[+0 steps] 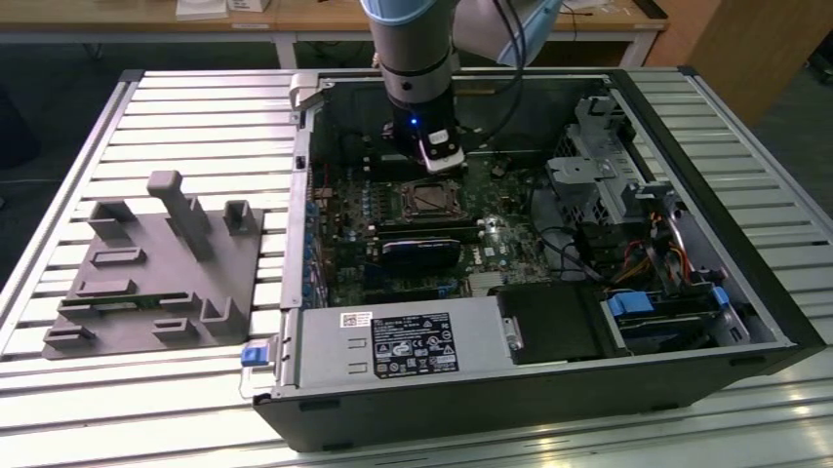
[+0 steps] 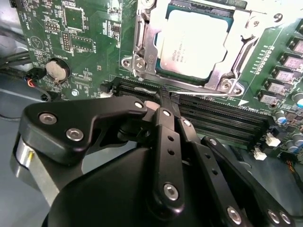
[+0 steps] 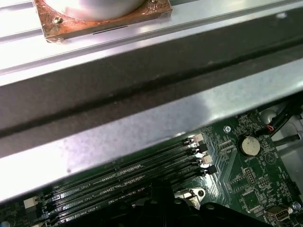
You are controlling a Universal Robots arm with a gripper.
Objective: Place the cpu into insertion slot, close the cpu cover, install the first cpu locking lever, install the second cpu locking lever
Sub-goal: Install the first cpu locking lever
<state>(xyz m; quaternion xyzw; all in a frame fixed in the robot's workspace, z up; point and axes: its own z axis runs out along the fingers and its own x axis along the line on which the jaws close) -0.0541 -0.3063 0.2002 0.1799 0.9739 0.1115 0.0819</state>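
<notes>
Hand (image 2: 163, 97) closed, fingers together, gripping nothing visible, tips poised just above thin locking lever (image 2: 189, 93) beside memory slots (image 2: 222, 120). Cpu (image 2: 194, 45) seated in insertion slot (image 2: 158, 66), cpu cover (image 2: 236, 45) down over it, just beyond fingertips.

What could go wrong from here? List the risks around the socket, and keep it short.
1. The small square grey metallic cpu sits in the insertion slot with the thin silvery cpu cover over its edges; a thin lever wire runs along the near edge, so a slip could leave it unlatched.
2. The black gripper reaches down among the long black memory slots, so a sideways push may scrape them.
</notes>
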